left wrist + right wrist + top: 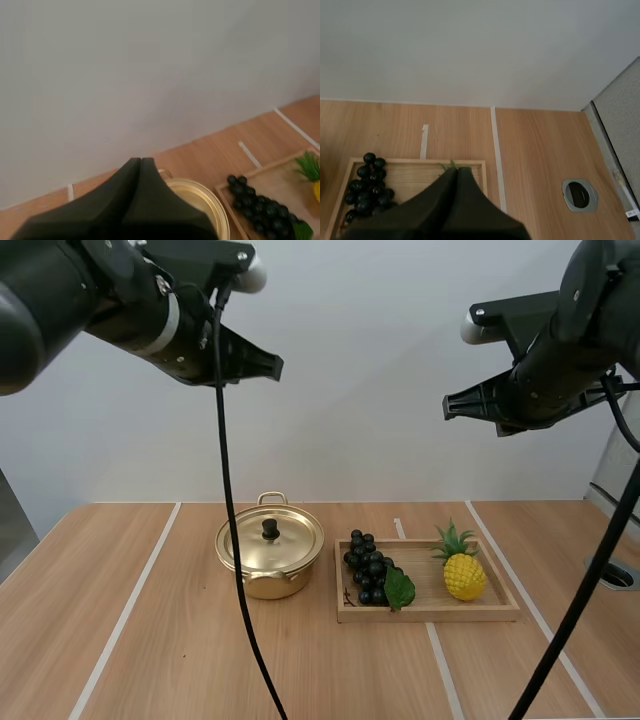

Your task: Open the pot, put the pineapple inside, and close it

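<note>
Black and pressed flat together, my left jaws form one dark wedge with nothing between them, held high above the pot (270,585). My right jaws are likewise closed and empty, high over the wooden tray (430,612). Both are well apart from everything on the table (150,640).

Below the left jaws the gold-coloured pot stands with its lid (292,545) on, a small black knob (270,529) upright at the middle. I judge the lid to be thin metal, light and smooth, so the knob is the only sensible hold. It needs a square pinch from above, or it may slip out sideways.

Just beside the pot, the tray carries a bunch of dark grapes (368,568) at the end nearer the pot and the pineapple (464,577) at the other end, the two apart. The pineapple looks like a small yellow model, probably light and stiff, with a bumpy skin that should give the jaws purchase. I would take it across the widest part of its body, not by the green crown (455,538), which looks thin and likely to bend. Nothing of the task is done yet.
</note>
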